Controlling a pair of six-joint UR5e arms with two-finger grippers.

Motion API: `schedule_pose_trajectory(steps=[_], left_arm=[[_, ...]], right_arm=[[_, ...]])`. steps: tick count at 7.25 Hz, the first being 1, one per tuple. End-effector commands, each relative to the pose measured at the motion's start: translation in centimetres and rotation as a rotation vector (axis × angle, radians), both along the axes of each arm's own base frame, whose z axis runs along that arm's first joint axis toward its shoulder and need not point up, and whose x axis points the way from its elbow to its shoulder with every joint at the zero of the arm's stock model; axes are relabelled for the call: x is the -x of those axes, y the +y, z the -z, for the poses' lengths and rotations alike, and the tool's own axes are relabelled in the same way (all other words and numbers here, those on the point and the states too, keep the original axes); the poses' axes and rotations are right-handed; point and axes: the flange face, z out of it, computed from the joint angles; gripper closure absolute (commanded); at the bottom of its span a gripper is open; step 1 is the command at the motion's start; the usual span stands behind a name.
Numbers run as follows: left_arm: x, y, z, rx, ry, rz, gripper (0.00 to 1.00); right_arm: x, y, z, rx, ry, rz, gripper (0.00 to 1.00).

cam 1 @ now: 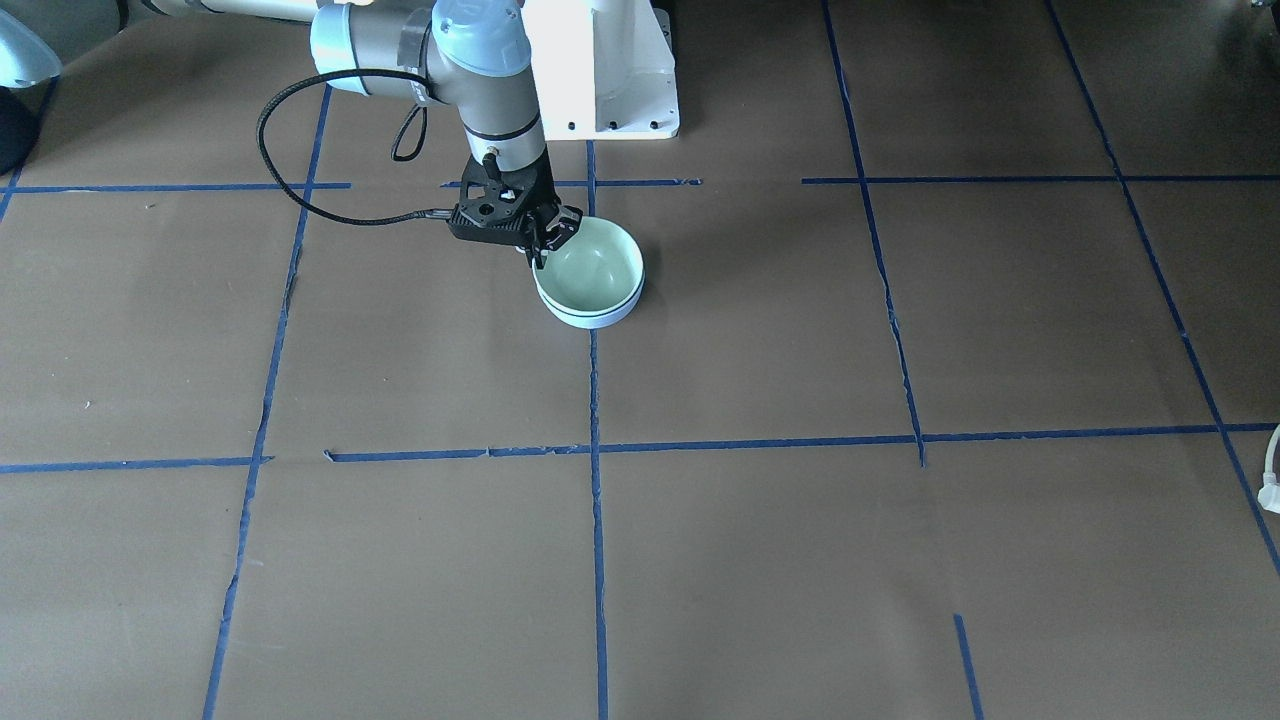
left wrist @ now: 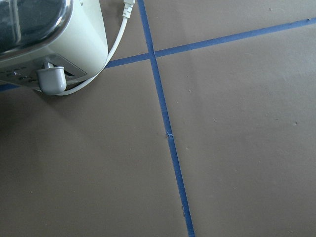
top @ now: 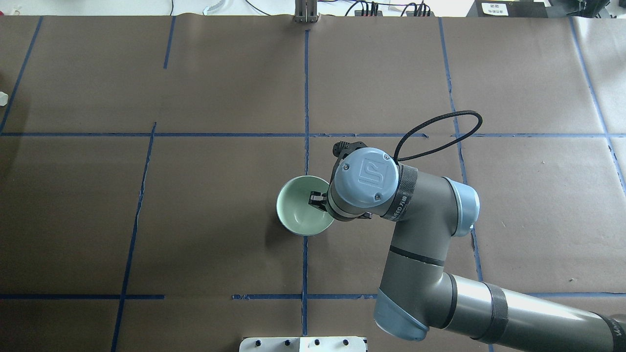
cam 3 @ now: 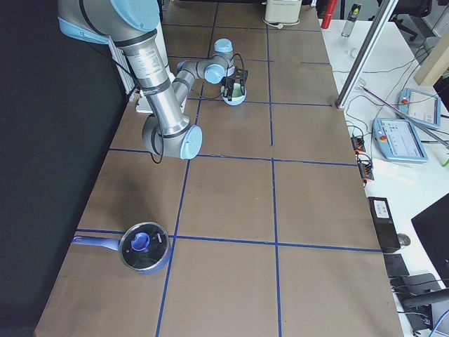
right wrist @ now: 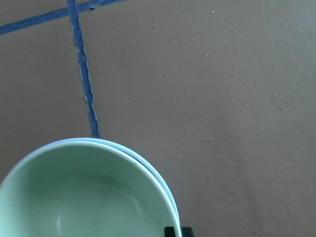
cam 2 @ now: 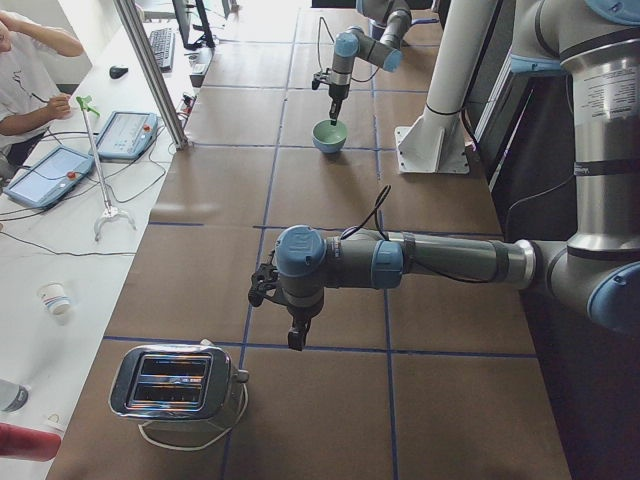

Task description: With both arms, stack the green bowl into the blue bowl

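Starting at the near end of the brown-papered desk (cam 2: 330,420), as the camera at the robot's left sees it, a chrome-sided toaster (cam 2: 175,385) with a white cord (left wrist: 111,54) stands on the surface. The left arm (cam 2: 440,262) reaches out near it. The left pincer (cam 2: 293,338) points down at bare paper, apart from the toaster. It is too small in that view, so I cannot tell whether it is spread or pressed together.

Far along the desk, close to the white pedestal (cam 1: 620,70), are both things of the task. The green bowl (cam 1: 592,270), small, round, glossy and pale mint, sits inside the blue bowl (cam 1: 598,318), a pale periwinkle one of the same size. Only a thin blue edge shows around it. The stack stands on a blue tape line (cam 1: 597,400). The right pincer (cam 1: 547,250) comes down from above on the side of the stack toward the right arm (top: 420,234). One finger (top: 317,199) is inside the green bowl and the other outside, and it seems to pinch the rim.

I judge that the stacking itself is done and the letting go is the step in hand. The next move calls for spreading the fingers first, then lifting straight up, so that the inner finger does not catch the glossy rim and tip or drag the bowls.
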Motion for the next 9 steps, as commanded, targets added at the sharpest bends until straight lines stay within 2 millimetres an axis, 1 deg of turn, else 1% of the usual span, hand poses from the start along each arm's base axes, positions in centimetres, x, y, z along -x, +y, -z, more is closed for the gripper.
schedule_pose_trajectory(steps=[1, 2, 3, 4, 5, 6, 7, 8, 9], left_arm=[[0.0, 0.0, 0.0, 0.000, 0.000, 0.000, 0.00], [0.0, 0.0, 0.0, 0.000, 0.000, 0.000, 0.00], [-0.1, 0.0, -0.2, 0.006, 0.000, -0.002, 0.00], [-0.1, 0.0, -0.7, 0.009, 0.002, -0.006, 0.00], [-0.1, 0.1, -1.0, 0.014, 0.002, -0.007, 0.00], [-0.1, 0.2, -1.2, 0.020, -0.004, -0.007, 0.00], [-0.2, 0.2, -1.6, 0.029, -0.005, -0.009, 0.00], [-0.3, 0.0, -1.4, 0.029, -0.005, -0.010, 0.00], [-0.2, 0.0, -1.5, 0.028, -0.014, -0.011, 0.00]], right_arm=[[0.4, -0.2, 0.0, -0.006, -0.035, -0.010, 0.13], [0.3, -0.6, 0.1, -0.007, -0.039, -0.018, 0.00], [-1.8, -2.9, 0.5, -0.007, -0.048, -0.038, 0.00], [-5.6, -6.7, 0.8, 0.007, -0.074, 0.006, 0.00], [-11.5, -11.5, -0.2, 0.002, -0.090, 0.135, 0.00], [-17.2, -15.8, -1.4, -0.024, -0.056, 0.167, 0.00], [-21.8, -18.6, -4.1, -0.086, 0.003, 0.222, 0.00], [-28.1, -21.0, -8.1, -0.143, 0.054, 0.277, 0.00], [-35.5, -21.3, -14.8, -0.185, 0.059, 0.353, 0.00]])
